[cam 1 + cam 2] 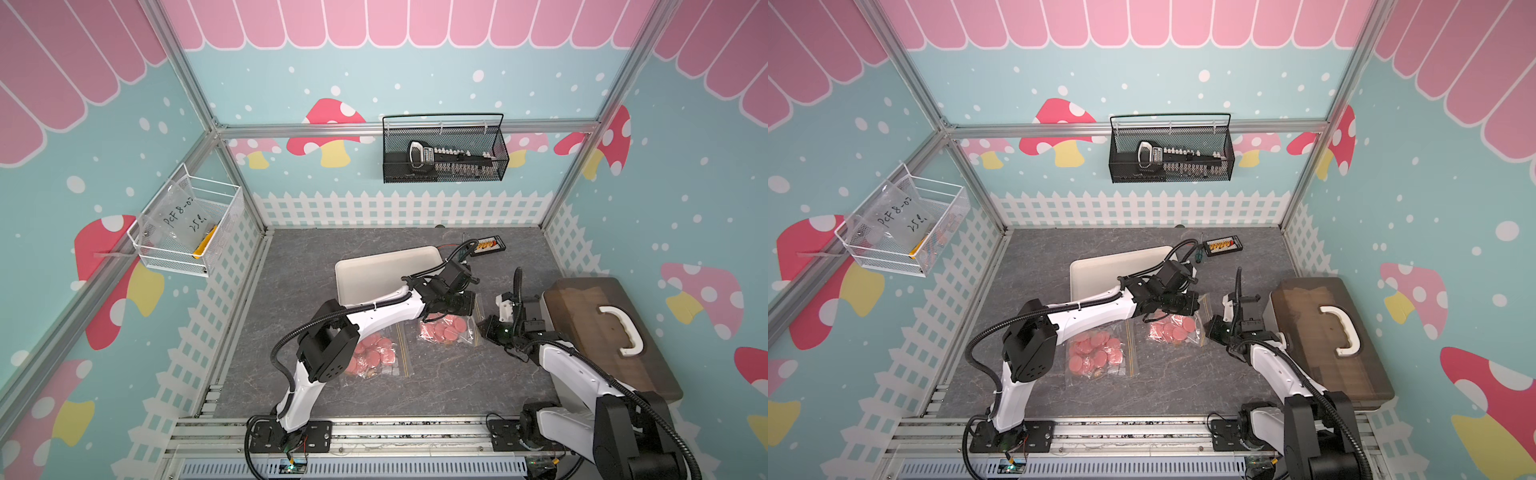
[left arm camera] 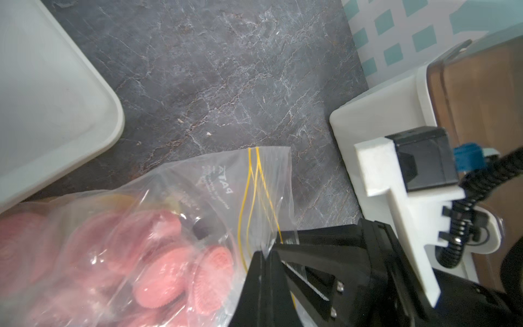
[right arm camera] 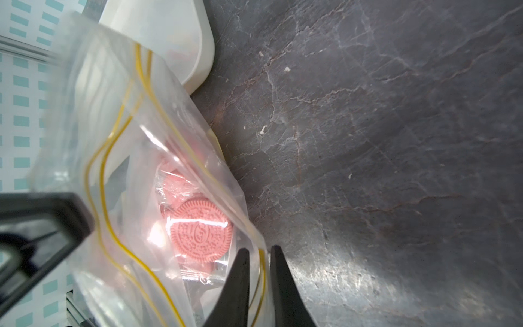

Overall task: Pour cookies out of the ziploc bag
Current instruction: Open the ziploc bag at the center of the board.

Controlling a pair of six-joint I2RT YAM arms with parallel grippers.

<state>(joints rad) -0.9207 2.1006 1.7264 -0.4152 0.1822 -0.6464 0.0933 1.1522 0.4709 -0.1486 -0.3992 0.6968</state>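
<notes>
Left gripper: fingers pressed together on a fold of clear film at the mouth of the ziploc bag, as the left wrist view shows. Right gripper: fingers a narrow slit apart, with the bag's yellow-lined lip running between them in the right wrist view; whether they press the film cannot be told.

Only the right wrist view shows the two yellow zip lines parted, the mouth gaping, and the embossed face of one of the cookies inside, under glossy wrapping. There the left gripper appears as a blurred black block at the other lip, apart from the right fingers. Only the left wrist view shows mirrored print on the bag and the white camera mount of the right wrist close beside it.

In both top views the left fingertips are hidden under the wrist, but the layout is plain. The bag lies on the grey marbled tabletop, just in front of the white tray and between the two grippers, its zip edge toward the right arm. The pink cookies sit inside it. A second ziploc bag of like cookies lies nearer the left arm's base, partly beneath its elbow. A brown-lidded case with a white handle stands beside the right arm.
</notes>
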